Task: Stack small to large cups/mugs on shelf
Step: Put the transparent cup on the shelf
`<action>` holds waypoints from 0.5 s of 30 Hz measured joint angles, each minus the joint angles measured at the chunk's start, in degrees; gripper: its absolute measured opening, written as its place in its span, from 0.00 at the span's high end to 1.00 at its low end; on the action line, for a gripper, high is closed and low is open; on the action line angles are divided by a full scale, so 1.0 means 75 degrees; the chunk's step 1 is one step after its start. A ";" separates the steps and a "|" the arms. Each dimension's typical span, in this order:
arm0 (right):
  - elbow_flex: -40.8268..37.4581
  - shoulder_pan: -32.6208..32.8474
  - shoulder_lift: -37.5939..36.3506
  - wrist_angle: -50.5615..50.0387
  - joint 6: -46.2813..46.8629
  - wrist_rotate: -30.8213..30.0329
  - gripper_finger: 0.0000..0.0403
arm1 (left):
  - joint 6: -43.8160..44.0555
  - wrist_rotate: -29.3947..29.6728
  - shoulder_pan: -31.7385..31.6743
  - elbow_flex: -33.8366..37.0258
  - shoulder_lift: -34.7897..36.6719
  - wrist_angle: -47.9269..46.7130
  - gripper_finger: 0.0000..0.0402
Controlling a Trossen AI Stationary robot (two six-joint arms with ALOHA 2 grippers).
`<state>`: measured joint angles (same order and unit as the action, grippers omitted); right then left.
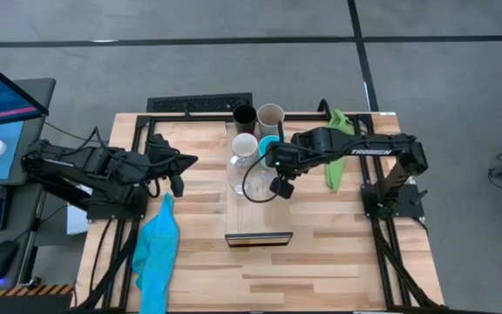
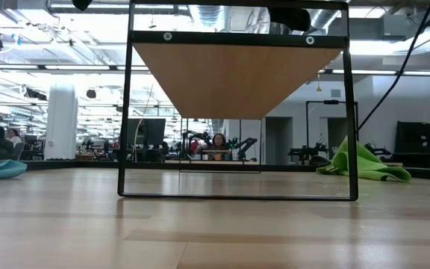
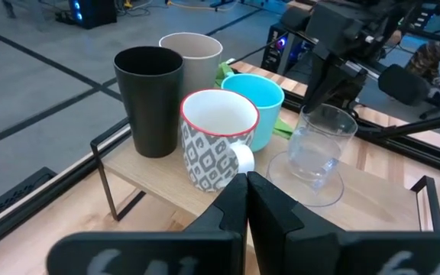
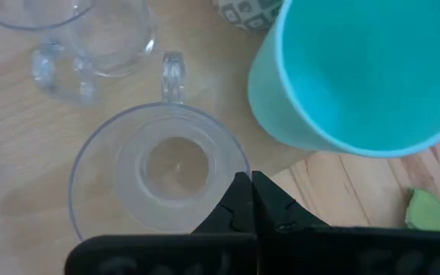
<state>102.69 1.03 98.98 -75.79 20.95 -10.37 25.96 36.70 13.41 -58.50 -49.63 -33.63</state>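
Note:
On the shelf (image 1: pixel 260 228) stand a black cup (image 3: pixel 150 99), a beige cup (image 3: pixel 197 53), a white patterned mug (image 3: pixel 218 145), a turquoise mug (image 3: pixel 258 103) and two clear glass cups (image 4: pixel 159 172) (image 4: pixel 98 34). My right gripper (image 4: pixel 250 200) is shut and points steeply down, its tips over the rim of the nearer glass cup beside the turquoise mug (image 4: pixel 357 76). My left gripper (image 3: pixel 247 200) is shut and waits left of the shelf, aimed at the mugs. From the left wrist view the right gripper (image 3: pixel 321 99) shows just above one glass cup (image 3: pixel 321 145). My right gripper has its shut fingertips over the glass cup's rim (image 4: pixel 231 164), on the side toward the turquoise mug, coming from above. I cannot tell whether they touch it. The cup stands upright on the shelf.
A blue cloth (image 1: pixel 158 249) lies on the table near the left front. A green cloth (image 1: pixel 335 153) lies under the right arm. The shelf's black frame legs (image 2: pixel 125 112) stand on the table. A person (image 2: pixel 219 142) sits far off in the room.

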 joint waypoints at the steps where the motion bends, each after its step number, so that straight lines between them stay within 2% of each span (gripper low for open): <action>1: 0.0000 -0.0026 0.0000 -0.0003 -0.0003 0.0005 1.00 | 0.0000 0.0002 0.0000 0.0000 0.0003 0.0000 1.00; 9: -0.0010 -0.0057 0.0000 0.0155 -0.0058 0.0004 0.97 | -0.0032 0.0019 0.0000 0.0000 0.0000 0.0000 1.00; 15: -0.0020 -0.0057 0.0015 0.0195 -0.0065 -0.0021 0.89 | -0.0032 0.0045 0.0000 0.0000 0.0000 0.0000 1.00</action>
<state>102.54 0.60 99.09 -74.33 20.46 -10.52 25.71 37.03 13.41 -58.50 -49.63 -33.63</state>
